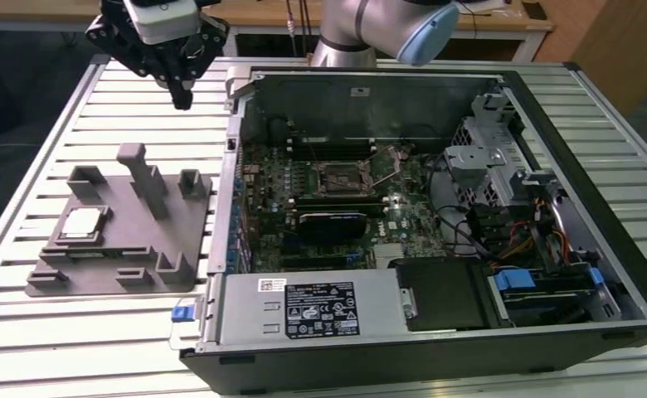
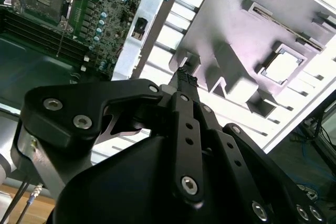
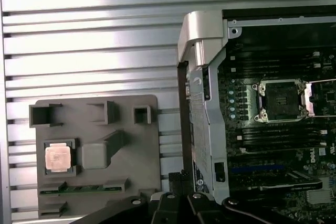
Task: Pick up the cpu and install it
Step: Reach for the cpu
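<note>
While the claw [image 1: 180, 103] hangs above the slatted metal worktop [image 1: 36, 332], its black fingers are clenched tip to tip with nothing between them; the second wrist view shows the same closed tips [image 2: 184, 78] pointing down toward the grey fixture block [image 2: 220, 19].

Seen in the exterior view, the claw sits at about eleven o'clock in the scene, well above the block [image 1: 108, 189] and just beyond its far edge. The silver arm [image 1: 346, 33] with its blue cap comes in at twelve o'clock behind the open computer case [image 1: 545, 116].

The cpu [image 1: 84, 224] lies flat in a square recess of the fixture block, at nine o'clock from the case and well apart from the claw. Its silver top faces up, and the recess walls close it in on all sides. The first wrist view shows it [image 3: 58, 158] seated in the same pocket, beside a raised wedge of the block [image 3: 136, 145]. In the second wrist view it is a pale, washed-out square [image 2: 283, 66].

The case lies on its side with its panel off and the green motherboard [image 1: 290, 178] exposed. The black socket [image 1: 343, 174] is near the middle of the board, at three o'clock from the cpu across the case wall. In the first wrist view its metal frame is folded back beside it and the dark contact field [image 3: 278, 100] shows. Cables and a drive cage fill the case toward three o'clock.
</note>
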`<action>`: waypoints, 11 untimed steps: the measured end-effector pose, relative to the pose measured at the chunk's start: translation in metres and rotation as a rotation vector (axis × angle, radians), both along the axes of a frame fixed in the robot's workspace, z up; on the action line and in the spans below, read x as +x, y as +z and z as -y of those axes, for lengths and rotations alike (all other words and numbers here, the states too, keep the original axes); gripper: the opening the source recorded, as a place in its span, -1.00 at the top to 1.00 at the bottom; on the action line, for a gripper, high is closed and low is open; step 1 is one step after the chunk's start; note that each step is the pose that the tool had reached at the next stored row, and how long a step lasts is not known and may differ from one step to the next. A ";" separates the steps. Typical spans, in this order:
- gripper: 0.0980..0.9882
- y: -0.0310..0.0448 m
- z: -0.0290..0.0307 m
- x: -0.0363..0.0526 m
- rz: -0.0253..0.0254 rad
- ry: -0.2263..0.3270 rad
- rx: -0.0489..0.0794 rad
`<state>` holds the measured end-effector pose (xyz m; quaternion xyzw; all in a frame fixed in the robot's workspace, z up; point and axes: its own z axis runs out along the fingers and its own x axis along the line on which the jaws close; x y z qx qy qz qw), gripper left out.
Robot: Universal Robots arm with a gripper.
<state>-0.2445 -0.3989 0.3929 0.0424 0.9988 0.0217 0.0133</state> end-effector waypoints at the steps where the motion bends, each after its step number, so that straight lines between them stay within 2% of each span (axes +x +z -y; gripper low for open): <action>1: 0.98 0.0000 0.0000 -0.0010 0.0000 0.000 0.000; 11: 0.98 -0.0004 0.0000 -0.0121 0.0000 0.000 0.000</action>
